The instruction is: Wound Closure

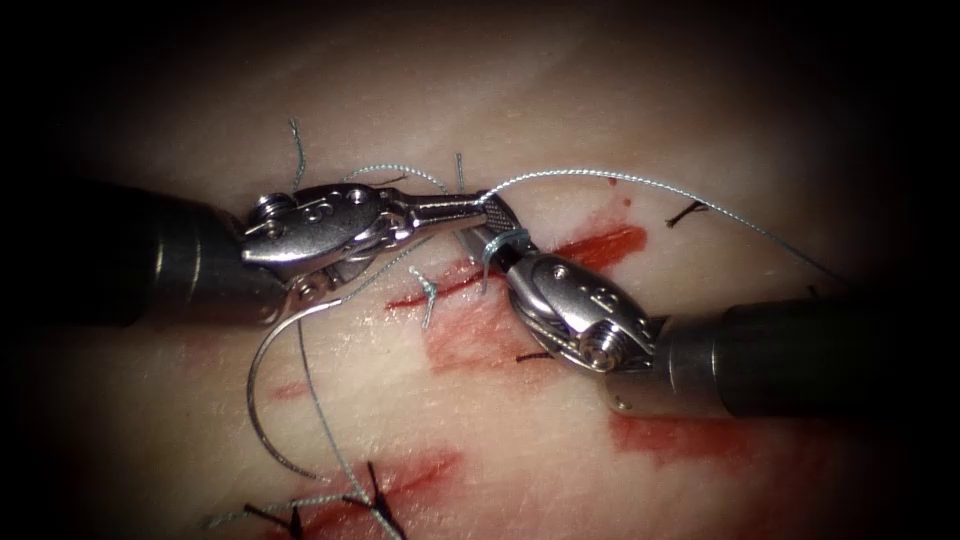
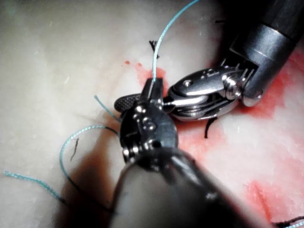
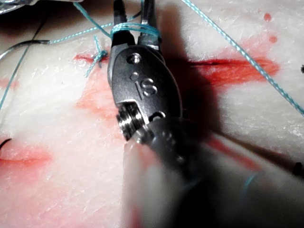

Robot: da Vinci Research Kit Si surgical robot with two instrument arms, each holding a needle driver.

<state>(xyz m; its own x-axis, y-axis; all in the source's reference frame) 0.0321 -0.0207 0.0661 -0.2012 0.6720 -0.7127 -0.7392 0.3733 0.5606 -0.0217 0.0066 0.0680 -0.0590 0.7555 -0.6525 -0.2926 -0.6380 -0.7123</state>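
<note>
Gripping thread (image 1: 640, 180), left end effector (image 1: 495, 212); needle (image 1: 262, 390) lies free on tissue (image 1: 700, 100)

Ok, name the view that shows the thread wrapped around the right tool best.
The right wrist view: the thread loops in close-up around the right tool, just behind its open jaws. The endoscope view shows that wrap smaller, beside the left tool, which grips the thread. The left wrist view looks from behind the left tool, so the wrap is hard to make out.

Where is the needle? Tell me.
In the endoscope view the needle lies free on the tissue, left of the cut, below the left tool.
</note>
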